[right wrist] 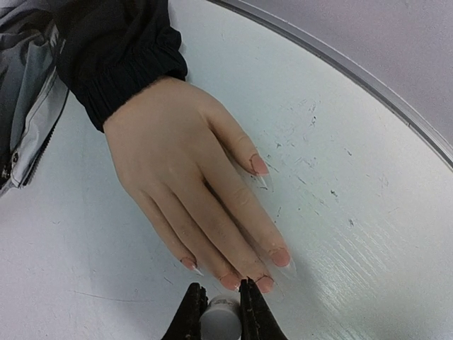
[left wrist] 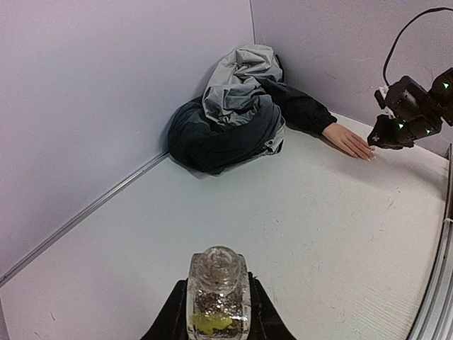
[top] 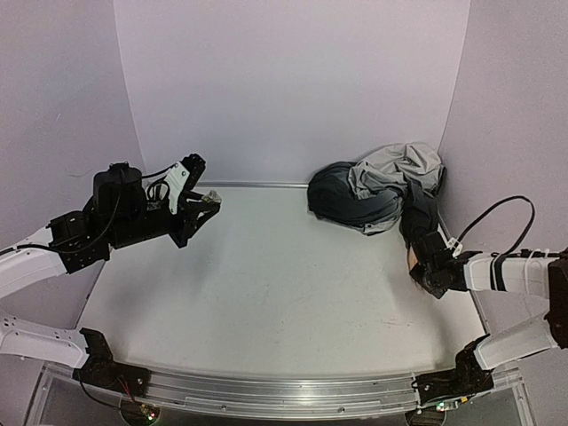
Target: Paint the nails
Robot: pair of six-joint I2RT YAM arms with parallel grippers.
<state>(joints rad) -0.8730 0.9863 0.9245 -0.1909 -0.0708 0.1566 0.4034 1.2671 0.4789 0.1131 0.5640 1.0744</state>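
White scuffed table (right wrist: pixel 354 212), lilac walls (top: pixel 293 80). Left tool (left wrist: pixel 217 313) clamped on bottle (left wrist: pixel 217 283); right tool (right wrist: pixel 216 306) clamped on white cap (right wrist: pixel 219 321) beside nails (right wrist: pixel 281 257).

Soft even light, faint shadows

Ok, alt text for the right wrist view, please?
A pale mannequin hand lies palm down on the white table, pointing toward the camera, its nails long and clear-tipped, a dark sleeve cuff at the wrist. At the bottom edge the right gripper pinches a small white cap close to the nail tips.
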